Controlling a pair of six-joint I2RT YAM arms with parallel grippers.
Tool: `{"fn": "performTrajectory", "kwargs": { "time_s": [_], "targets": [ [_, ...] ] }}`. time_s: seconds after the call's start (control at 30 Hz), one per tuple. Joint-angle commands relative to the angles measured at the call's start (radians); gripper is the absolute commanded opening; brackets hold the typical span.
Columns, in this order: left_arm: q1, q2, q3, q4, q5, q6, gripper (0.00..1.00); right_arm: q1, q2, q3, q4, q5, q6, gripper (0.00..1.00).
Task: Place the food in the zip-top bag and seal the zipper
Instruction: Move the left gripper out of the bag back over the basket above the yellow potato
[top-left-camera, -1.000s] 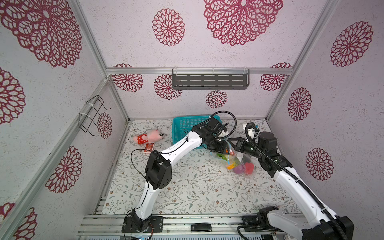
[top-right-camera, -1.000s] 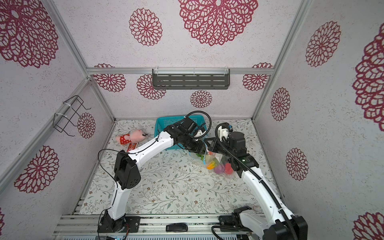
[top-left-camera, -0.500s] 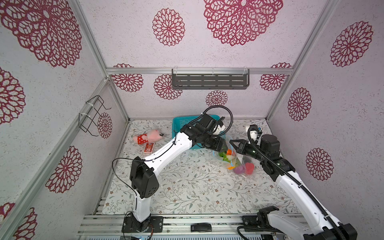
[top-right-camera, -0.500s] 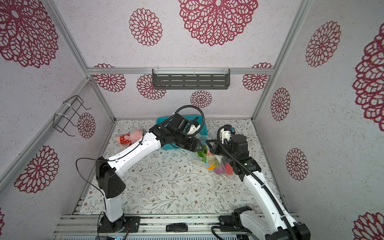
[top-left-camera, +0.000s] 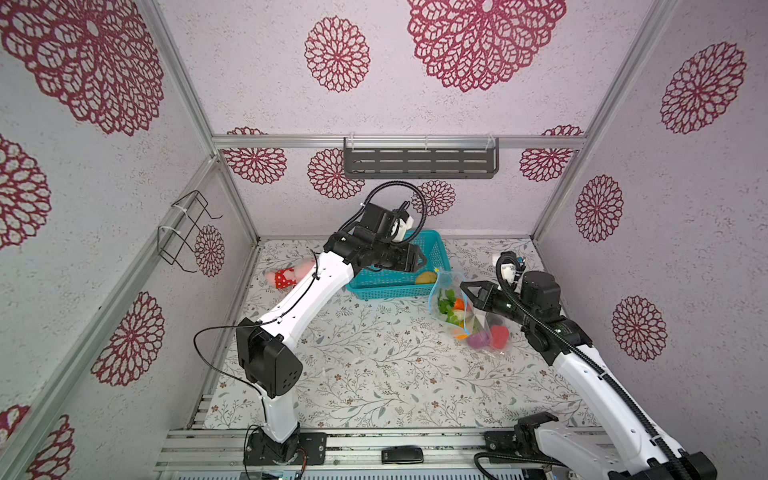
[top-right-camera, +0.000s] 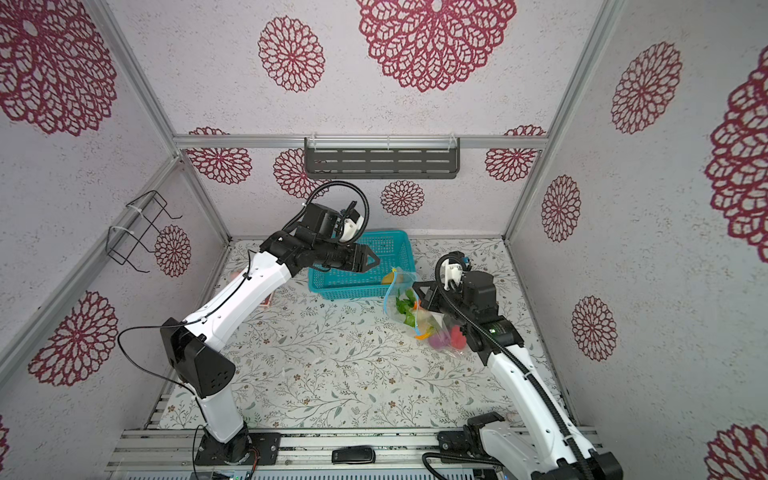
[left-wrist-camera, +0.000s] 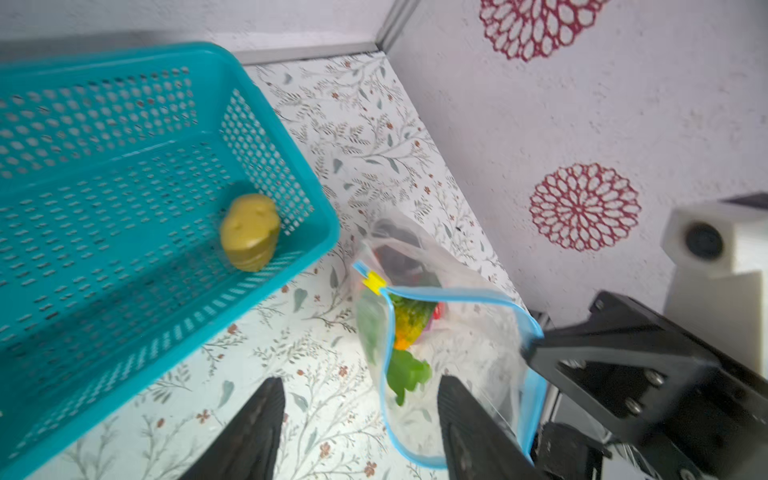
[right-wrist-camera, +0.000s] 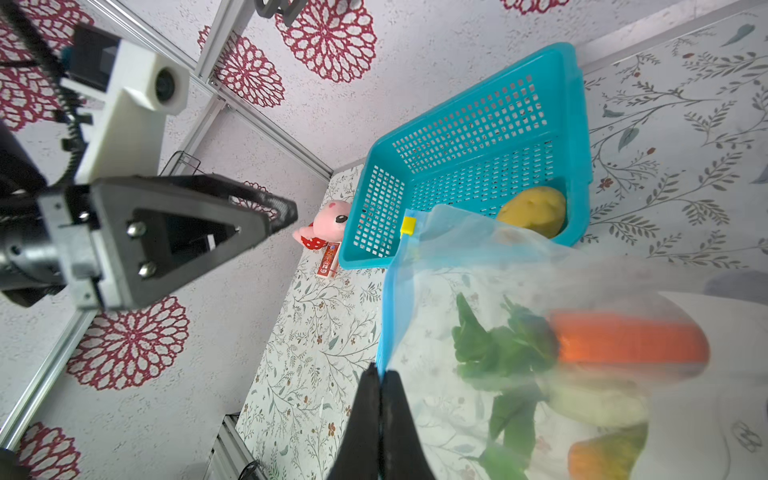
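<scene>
One piece of food is outside the bag (top-left-camera: 465, 322): the yellow potato (left-wrist-camera: 249, 232) lies in the front right corner of the teal basket (top-left-camera: 390, 289), which stands at the back edge of the worktop (top-left-camera: 374, 365). The bag stands just in front of that corner, toward the right edge, with leaves (right-wrist-camera: 498, 345), a carrot (right-wrist-camera: 623, 343), a purple onion (top-left-camera: 478, 340) and a red pepper (top-left-camera: 498, 336) inside. The right gripper (top-left-camera: 464, 286) has its fingers pressed together on the bag's blue zipper (right-wrist-camera: 395, 299) and holds the mouth up. The left gripper (top-left-camera: 417, 262) hangs over the basket's right end, fingers spread and empty. Fetching the potato looks like the step in hand. It sits tight against two walls, so the fingers should probably come straight down and close across its middle, since smooth round plastic may squirt out of an off-centre pinch. The lift must clear the basket wall before the short carry to the mouth, which the right gripper should hold wide. The yellow slider (left-wrist-camera: 374, 282) sits at the zipper's basket end. No brand is readable. A white patch (right-wrist-camera: 731, 374) on the bag shows only a faint mark, and the print on the red packet (right-wrist-camera: 328, 259) beside the plush toy (right-wrist-camera: 328, 220) is too small to read.
</scene>
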Motion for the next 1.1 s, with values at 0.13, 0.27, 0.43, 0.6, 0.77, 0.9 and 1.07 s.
{"fn": "performTrajectory", "kwargs": {
  "time_s": [0.13,0.27,0.43,0.6,0.77,0.9,1.07],
  "targets": [
    [0.045,0.196,0.122,0.021,0.022,0.013,0.67,-0.005,-0.037,-0.003,-0.004,0.038,-0.012,0.00],
    [0.064,0.308,0.218,0.019,0.042,0.008,0.68,-0.006,-0.021,0.010,-0.006,0.032,-0.010,0.00],
    [0.070,0.431,0.333,-0.007,0.051,0.015,0.69,-0.006,-0.014,0.021,-0.010,0.033,-0.019,0.00],
    [0.070,0.470,0.295,0.086,0.025,0.016,0.71,-0.007,0.003,0.047,-0.047,0.036,-0.042,0.00],
    [0.068,0.535,0.318,0.117,0.016,0.015,0.72,-0.007,0.022,0.067,-0.057,0.034,-0.048,0.00],
    [0.059,0.594,0.360,0.117,0.020,0.024,0.73,-0.007,0.040,0.085,-0.049,0.019,-0.042,0.00],
    [0.043,0.645,0.403,0.114,0.013,0.041,0.75,-0.007,0.058,0.127,-0.054,0.007,-0.045,0.00]
  ]
}}
